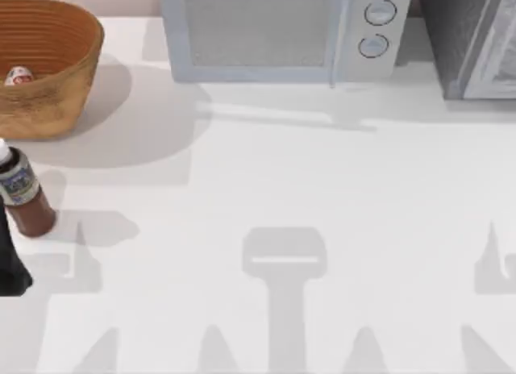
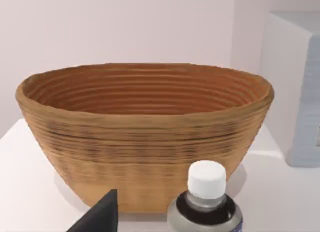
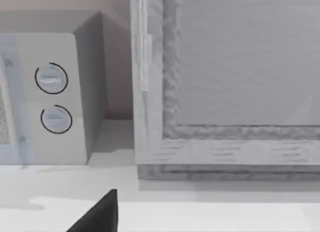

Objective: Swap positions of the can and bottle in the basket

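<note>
While the can (image 1: 18, 76) lies inside the basket (image 1: 56, 92), the bottle (image 1: 22, 195) stands outside near the left gripper (image 1: 12, 269), finger state indeterminable

Can (image 1: 18, 76) half hidden behind basket (image 1: 56, 84) wall; bottle (image 1: 22, 198) cut off by left edge.

My left arm (image 1: 12, 265) sits at the table's left edge (jaws' state unreadable).

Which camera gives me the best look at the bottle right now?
The top view: the bottle stands on the table in front of the basket, label and brown body visible. The left wrist view catches its white cap and shoulders. The right wrist view faces the microwave.
</note>
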You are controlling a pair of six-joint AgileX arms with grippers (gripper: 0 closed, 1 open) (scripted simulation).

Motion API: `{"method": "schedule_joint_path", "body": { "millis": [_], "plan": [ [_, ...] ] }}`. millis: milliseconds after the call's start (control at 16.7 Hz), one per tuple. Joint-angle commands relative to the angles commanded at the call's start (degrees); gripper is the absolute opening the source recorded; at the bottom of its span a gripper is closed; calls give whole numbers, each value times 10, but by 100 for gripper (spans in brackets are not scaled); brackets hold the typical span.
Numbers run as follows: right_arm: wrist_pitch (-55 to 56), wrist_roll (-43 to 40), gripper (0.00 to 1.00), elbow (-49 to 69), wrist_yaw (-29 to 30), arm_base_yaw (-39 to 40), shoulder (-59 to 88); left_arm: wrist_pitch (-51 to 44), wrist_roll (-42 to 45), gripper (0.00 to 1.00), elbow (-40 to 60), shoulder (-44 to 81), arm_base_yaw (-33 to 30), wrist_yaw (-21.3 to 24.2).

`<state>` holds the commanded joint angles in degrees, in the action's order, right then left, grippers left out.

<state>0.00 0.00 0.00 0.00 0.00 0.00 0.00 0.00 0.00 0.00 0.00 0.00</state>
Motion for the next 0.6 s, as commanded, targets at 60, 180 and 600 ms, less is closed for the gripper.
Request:
{"method": "schedule_joint_path", "body": {
  "millis": [60,180,600],
  "plan": [
    [0,0,100,0,0,0,0,0,0,100,0,0,0,0],
    [0,0,100,0,0,0,0,-4,0,100,3,5,0,0],
    [0,0,100,0,0,0,0,-107,13,100,144,179,13,16]
  ]
}}
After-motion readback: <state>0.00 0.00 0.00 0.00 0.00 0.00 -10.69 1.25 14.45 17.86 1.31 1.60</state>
